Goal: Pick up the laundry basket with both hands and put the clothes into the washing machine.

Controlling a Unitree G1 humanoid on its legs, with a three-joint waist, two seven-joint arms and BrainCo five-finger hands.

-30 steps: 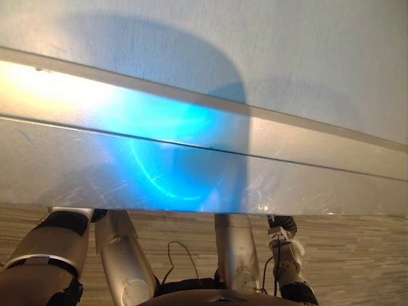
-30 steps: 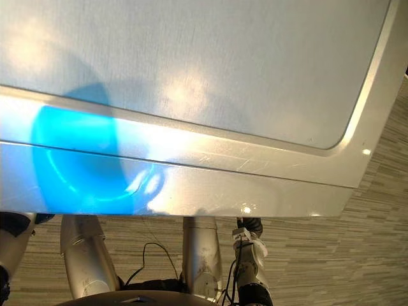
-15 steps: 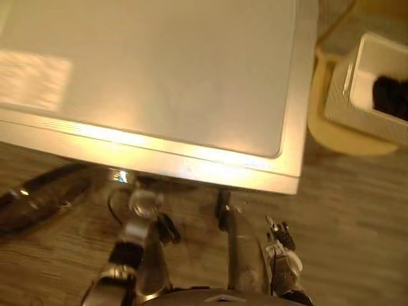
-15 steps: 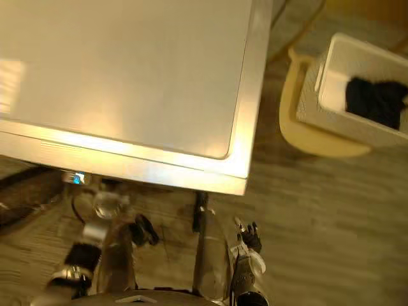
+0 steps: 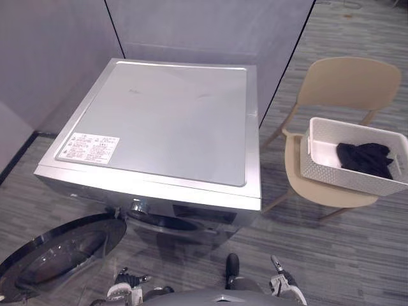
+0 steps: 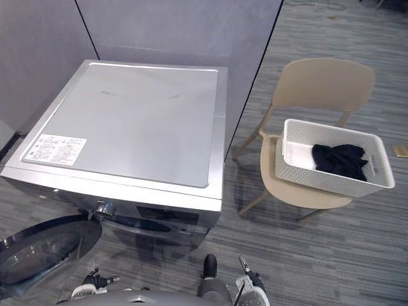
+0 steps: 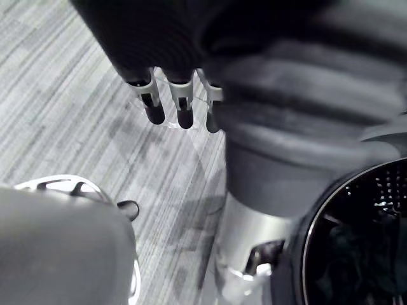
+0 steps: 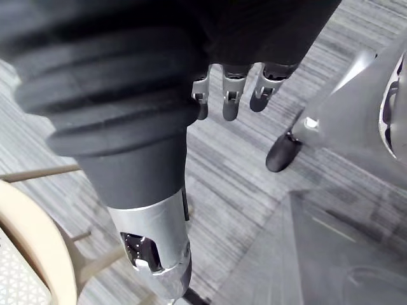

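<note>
We see left robot hand (image 7: pixel 183 105) and right robot hand (image 8: pixel 230 101) slack-fingered, empty; white perforated plastic laundry basket (image 6: pixel 319 177), black clothes (image 6: pixel 341 159) inside, on beige chair (image 6: pixel 322 83).

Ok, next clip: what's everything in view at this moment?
washing machine: one, silver, centre
door: one, dark glass, swung open at the washer's lower left
label: one, white, near-left corner of the washer top
chair: one, beige, right of the washer
laundry basket: one, white, on the chair seat
clothes: one dark heap, inside the basket
partition panels: grey, behind the washer
left hand: open, empty, above the floor
right hand: open, empty, above the floor
</note>
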